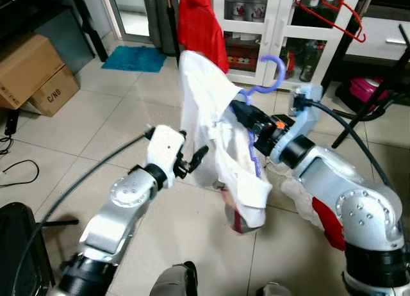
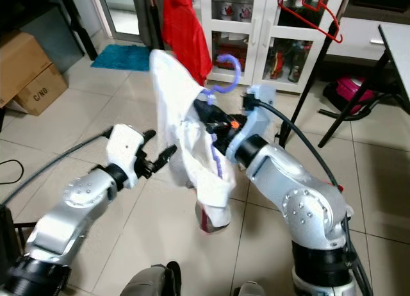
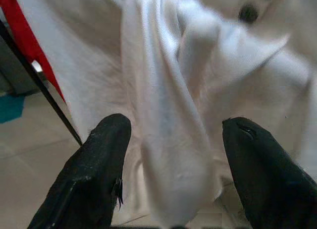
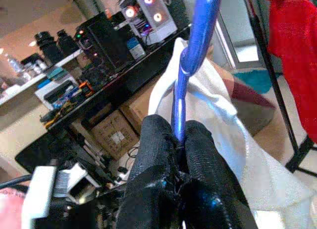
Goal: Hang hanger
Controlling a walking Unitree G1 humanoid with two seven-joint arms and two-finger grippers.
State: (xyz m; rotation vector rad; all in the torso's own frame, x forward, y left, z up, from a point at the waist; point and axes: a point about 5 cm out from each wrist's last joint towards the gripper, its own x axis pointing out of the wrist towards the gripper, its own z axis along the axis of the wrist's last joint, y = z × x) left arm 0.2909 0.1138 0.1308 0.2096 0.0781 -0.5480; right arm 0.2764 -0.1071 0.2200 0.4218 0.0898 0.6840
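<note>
While the right gripper (image 4: 179,140) pinches a purple plastic hanger (image 1: 272,78) draped with white cloth (image 1: 211,116) mid-frame, the left gripper (image 3: 173,164) gapes empty.

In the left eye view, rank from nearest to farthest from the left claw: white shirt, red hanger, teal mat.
1. White shirt, just ahead of the open left claw.
2. Teal mat, on the floor farther back, to its left.
3. Red hanger, high up, far right.

A shirt (image 1: 218,123) hangs on a hanger (image 1: 266,84) between the left gripper (image 1: 195,160) and the right gripper (image 1: 242,110). Behind stands a cabinet (image 1: 275,27); cardboard boxes (image 1: 32,72) sit far left.
</note>
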